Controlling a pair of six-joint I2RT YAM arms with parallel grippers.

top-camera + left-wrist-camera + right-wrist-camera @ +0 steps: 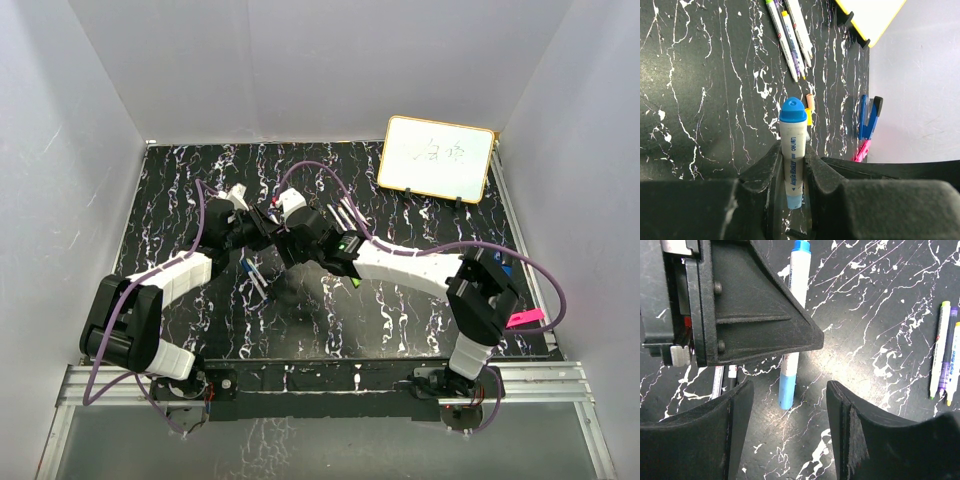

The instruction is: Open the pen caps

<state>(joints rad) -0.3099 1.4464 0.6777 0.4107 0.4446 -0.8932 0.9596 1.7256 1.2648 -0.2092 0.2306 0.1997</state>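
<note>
The table (180, 200) is black with white marble streaks. The whiteboard (437, 157) is white, framed in yellow. On the whiteboard's near side lie a chunky blue object (867, 117) and a pink strip (862, 150). The held pen (792, 144) has a white barrel, blue cap (792, 111) and pale blue tail. The loose pens (945, 357) left of the whiteboard are white with green, purple and yellow ends.

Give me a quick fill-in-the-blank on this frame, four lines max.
1. The left gripper is shut on a pen whose cap is ____.
2. The right gripper is ____, gripping nothing.
3. The whiteboard stands at the far ____ corner of the table.
4. Two loose caps lie on the table: one orange, one ____.

Missing words: blue; open; right; yellow.
</note>
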